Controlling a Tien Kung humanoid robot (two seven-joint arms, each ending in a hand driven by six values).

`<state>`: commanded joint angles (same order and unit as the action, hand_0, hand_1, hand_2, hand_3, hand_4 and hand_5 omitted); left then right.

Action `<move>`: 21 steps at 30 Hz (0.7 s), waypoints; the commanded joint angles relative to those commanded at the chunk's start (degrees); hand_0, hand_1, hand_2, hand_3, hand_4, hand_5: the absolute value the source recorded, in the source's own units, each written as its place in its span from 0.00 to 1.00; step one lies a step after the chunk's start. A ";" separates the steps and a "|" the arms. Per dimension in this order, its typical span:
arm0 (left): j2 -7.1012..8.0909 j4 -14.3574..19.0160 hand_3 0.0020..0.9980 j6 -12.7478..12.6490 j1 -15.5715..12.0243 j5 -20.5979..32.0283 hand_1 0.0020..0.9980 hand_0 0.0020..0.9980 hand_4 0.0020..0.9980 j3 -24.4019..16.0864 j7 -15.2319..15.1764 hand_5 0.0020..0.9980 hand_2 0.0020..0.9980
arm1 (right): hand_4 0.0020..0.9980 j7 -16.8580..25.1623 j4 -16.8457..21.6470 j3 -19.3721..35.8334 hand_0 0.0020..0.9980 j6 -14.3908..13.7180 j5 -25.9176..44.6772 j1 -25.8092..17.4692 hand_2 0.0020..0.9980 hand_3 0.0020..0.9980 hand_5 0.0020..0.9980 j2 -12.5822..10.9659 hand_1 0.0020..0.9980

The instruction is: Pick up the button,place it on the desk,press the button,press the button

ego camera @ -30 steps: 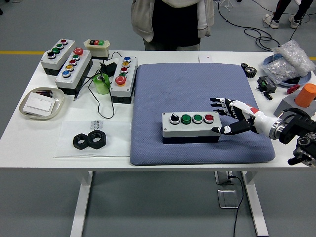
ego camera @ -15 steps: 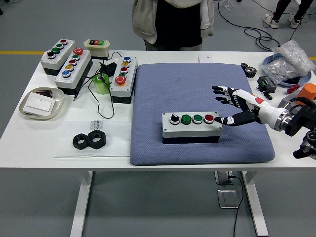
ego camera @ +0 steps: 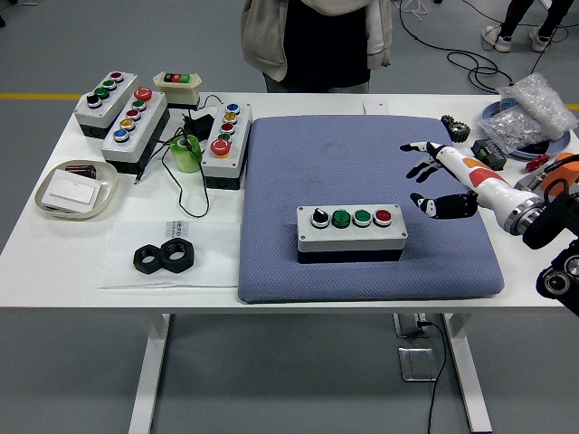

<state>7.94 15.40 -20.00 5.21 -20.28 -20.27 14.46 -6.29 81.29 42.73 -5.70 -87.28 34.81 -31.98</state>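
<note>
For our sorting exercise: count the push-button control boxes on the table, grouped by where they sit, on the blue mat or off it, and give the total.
On the blue mat: 1, the four-button box
Off the mat, at the table's far left: 4, the boxes at and
Total: 5

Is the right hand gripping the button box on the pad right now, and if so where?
Nothing is held. The right hand is open above the blue pad, apart from the button box.

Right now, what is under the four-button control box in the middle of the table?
The four-button control box sits on the blue-grey pad, which lies on the white table. The pad surface directly beneath the box is covered. The robot hand hovers apart, to its right.
</note>
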 joint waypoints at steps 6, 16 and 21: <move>0.01 -0.02 0.77 0.04 -0.13 -0.05 0.78 0.75 0.54 -0.05 -0.02 1.00 0.85 | 0.51 -1.04 1.81 -0.68 0.13 2.55 -2.76 -0.61 0.11 0.70 0.00 -0.55 0.00; 0.09 0.00 0.77 0.05 0.12 0.60 0.78 0.75 0.54 0.37 -0.21 1.00 0.85 | 0.50 -2.04 3.32 -1.43 0.12 4.92 -4.38 -0.82 0.09 0.68 0.00 -0.93 0.00; 0.10 0.01 0.77 0.02 0.27 0.90 0.78 0.75 0.54 0.57 -0.30 1.00 0.85 | 0.50 -2.37 3.70 -2.54 0.12 5.48 -4.97 -0.63 0.09 0.68 0.00 -0.91 0.00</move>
<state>8.04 15.41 -19.98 5.48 -19.38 -19.70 14.16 -8.66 84.99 40.19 -0.22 -92.24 34.18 -32.89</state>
